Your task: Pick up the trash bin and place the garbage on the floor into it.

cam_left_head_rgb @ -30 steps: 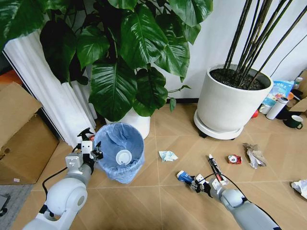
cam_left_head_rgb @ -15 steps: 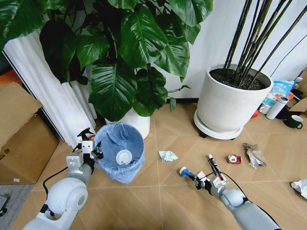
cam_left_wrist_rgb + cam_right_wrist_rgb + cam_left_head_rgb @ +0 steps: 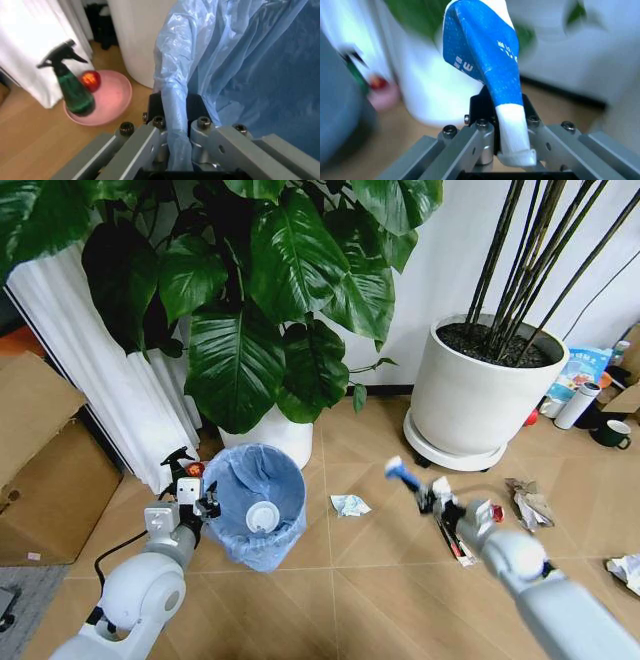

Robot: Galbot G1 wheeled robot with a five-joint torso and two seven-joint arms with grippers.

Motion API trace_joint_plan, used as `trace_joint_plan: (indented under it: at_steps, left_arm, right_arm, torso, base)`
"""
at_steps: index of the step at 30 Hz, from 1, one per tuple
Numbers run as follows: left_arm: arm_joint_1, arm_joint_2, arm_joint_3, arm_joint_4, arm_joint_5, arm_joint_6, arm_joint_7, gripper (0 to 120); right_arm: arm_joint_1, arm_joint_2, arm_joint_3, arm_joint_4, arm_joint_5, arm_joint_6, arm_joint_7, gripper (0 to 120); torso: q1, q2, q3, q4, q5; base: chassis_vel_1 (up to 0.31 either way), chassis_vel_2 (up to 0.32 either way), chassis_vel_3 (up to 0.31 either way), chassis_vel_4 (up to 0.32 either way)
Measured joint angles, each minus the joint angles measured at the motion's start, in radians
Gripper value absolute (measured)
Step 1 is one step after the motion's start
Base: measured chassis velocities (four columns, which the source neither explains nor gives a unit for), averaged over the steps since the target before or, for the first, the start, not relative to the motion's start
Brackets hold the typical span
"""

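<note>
Right of centre, above the floor [image 3: 350, 580], the right pincer [image 3: 496, 123] clamps the blue-white cup [image 3: 485, 56]; its lettering is unreadable. Lower left, the left pincer [image 3: 176, 120] pinches the trash bin [image 3: 257, 500] rim.

The left arm reaches forward from about 7 o'clock in the head view, its left gripper [image 3: 197, 502] clamped on the bag-lined rim of the trash bin [image 3: 258, 505], fingers [image 3: 150, 144] pinching the plastic. The right arm stretches in from 4 o'clock, raised off the floor, with the right gripper [image 3: 428, 494] closed on a flattened blue-white cup [image 3: 485, 56] pointing toward 10 o'clock.
</note>
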Motion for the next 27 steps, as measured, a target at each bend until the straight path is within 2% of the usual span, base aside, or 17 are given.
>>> trace_joint_plan:
  at_steps: [3,4,6,7,8,10,12,14,15,20,23,25,27]
  left_arm:
    - [-0.052,0.009,0.044,0.029,-0.042,0.024,-0.016,0]
    - [-0.077,0.011,0.066,0.04,-0.061,0.035,-0.027,0]
    - [-0.087,0.011,0.076,0.045,-0.069,0.038,-0.032,0]
    - [-0.12,0.012,0.108,0.058,-0.098,0.052,-0.051,0]
    - [-0.143,0.012,0.127,0.067,-0.117,0.06,-0.064,0]
    - [-0.155,0.012,0.138,0.072,-0.128,0.064,-0.073,0]
    - [-0.197,0.01,0.175,0.084,-0.164,0.077,-0.101,0]
    - [-0.203,0.01,0.179,0.086,-0.17,0.079,-0.105,0]
    - [-0.217,0.012,0.189,0.09,-0.186,0.084,-0.113,0]
    - [-0.242,0.018,0.192,0.103,-0.213,0.089,-0.125,0]
    - [-0.248,0.026,0.176,0.11,-0.221,0.091,-0.125,0]
    - [-0.248,0.026,0.172,0.112,-0.222,0.091,-0.124,0]
    - [-0.249,0.026,0.167,0.114,-0.223,0.091,-0.121,0]
  right_arm:
    - [0.055,-0.034,-0.073,0.112,0.085,-0.051,0.044,1]
    - [0.081,-0.044,-0.116,0.151,0.124,-0.073,0.061,1]
    - [0.095,-0.047,-0.14,0.168,0.142,-0.085,0.069,1]
    - [0.136,-0.05,-0.207,0.209,0.179,-0.109,0.087,1]
    - [0.173,-0.049,-0.26,0.224,0.198,-0.118,0.101,1]
    - [0.194,-0.046,-0.286,0.225,0.204,-0.122,0.108,1]
    - [0.291,-0.022,-0.397,0.206,0.215,-0.135,0.129,1]
    - [0.308,-0.017,-0.416,0.197,0.215,-0.136,0.133,1]
    - [0.354,0.0,-0.47,0.165,0.218,-0.139,0.147,1]
    - [0.414,0.026,-0.552,0.095,0.218,-0.15,0.156,1]
    - [0.437,0.035,-0.591,0.072,0.201,-0.167,0.152,15]
    - [0.444,0.039,-0.603,0.068,0.198,-0.172,0.154,18]
    - [0.454,0.045,-0.621,0.066,0.199,-0.176,0.161,30]
  torso:
    - [0.0,0.0,0.0,-0.0002,0.0013]
    - [0.0,0.0,0.0,-0.0005,-0.0005]
    - [0.0,0.0,0.0,-0.0006,-0.0002]
    - [0.0,0.0,0.0,-0.0004,0.002]
    - [0.0,0.0,0.0,-0.0004,0.0006]
    - [0.0,0.0,0.0,-0.0007,0.0001]
    - [0.0,0.0,0.0,-0.0003,0.0011]
    - [0.0,0.0,0.0,-0.0003,0.0008]
    - [0.0,0.0,0.0,-0.0002,0.0009]
    - [0.0,0.0,0.0,-0.0002,0.0012]
    - [0.0,0.0,0.0,-0.0003,0.0013]
    - [0.0,0.0,0.0,-0.0003,0.0011]
    - [0.0,0.0,0.0,-0.0003,0.001]
  base:
    - [0.0,0.0,0.0,0.0]
    - [0.0,0.0,0.0,0.0]
    - [0.0,0.0,0.0,0.0]
    - [0.0,0.0,0.0,0.0]
    - [0.0,0.0,0.0,0.0]
    - [0.0,0.0,0.0,0.0]
    - [0.0,0.0,0.0,0.0]
    - [0.0,0.0,0.0,0.0]
    - [0.0,0.0,0.0,0.0]
    - [0.0,0.0,0.0,0.0]
    - [0.0,0.0,0.0,0.0]
    - [0.0,0.0,0.0,0.0]
    - [0.0,0.0,0.0,0.0]
